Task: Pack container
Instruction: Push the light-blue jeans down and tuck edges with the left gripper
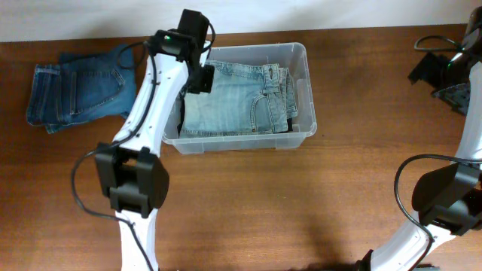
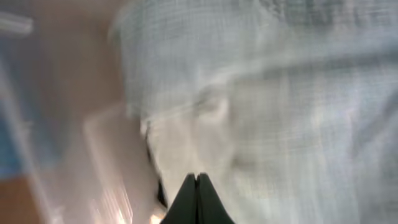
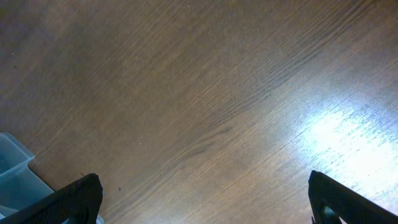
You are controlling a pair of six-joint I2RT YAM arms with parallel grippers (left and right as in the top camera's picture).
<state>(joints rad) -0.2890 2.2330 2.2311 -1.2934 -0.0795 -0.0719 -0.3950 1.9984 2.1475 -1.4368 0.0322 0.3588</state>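
Jeans (image 1: 233,102) inside clear container (image 1: 242,142)

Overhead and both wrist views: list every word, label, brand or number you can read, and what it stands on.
None readable.
Light jeans in the container: no legible tag or patch; the left wrist view of them is blurred.
Dark jeans on the table: no legible label.
Left arm: only a green light, no marking to read.

Brown wooden table (image 1: 301,196), clear container (image 1: 241,142) at the back, folded dark-blue jeans (image 1: 75,94) lying left of it
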